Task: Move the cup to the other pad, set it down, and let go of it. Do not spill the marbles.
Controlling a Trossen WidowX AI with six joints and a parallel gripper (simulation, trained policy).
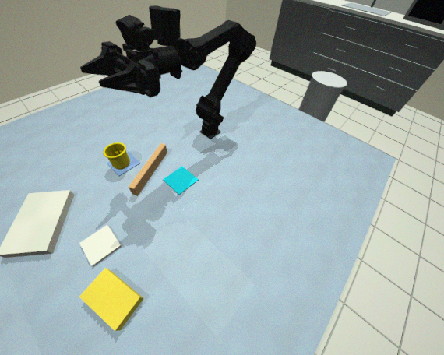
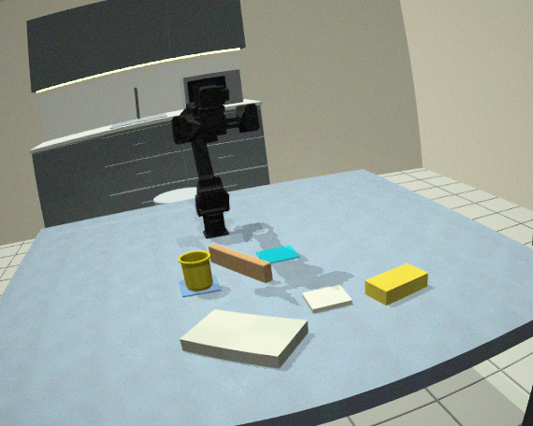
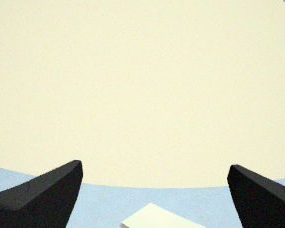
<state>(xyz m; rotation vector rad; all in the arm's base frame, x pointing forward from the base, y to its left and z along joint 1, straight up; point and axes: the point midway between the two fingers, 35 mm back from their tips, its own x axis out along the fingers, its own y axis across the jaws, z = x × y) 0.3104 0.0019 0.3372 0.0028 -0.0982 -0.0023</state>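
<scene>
The yellow cup (image 1: 118, 157) (image 2: 197, 272) stands upright on the blue pad (image 1: 132, 164) (image 2: 187, 291). Some marbles show inside it in the top view; they cannot be counted. A flat cyan pad (image 1: 181, 180) (image 2: 278, 254) lies bare across the wooden bar from the cup. My gripper (image 1: 91, 75) (image 2: 216, 125) (image 3: 157, 172) is open and empty, raised high above the table and well away from the cup. The cup is outside the wrist view.
An orange-brown wooden bar (image 1: 148, 170) (image 2: 240, 264) lies between the cup and the cyan pad. A large cream slab (image 1: 37, 222) (image 2: 246, 333) (image 3: 160, 218), a small white tile (image 1: 100, 245) (image 2: 327, 298) and a yellow block (image 1: 111, 297) (image 2: 396, 281) lie farther from the arm's base.
</scene>
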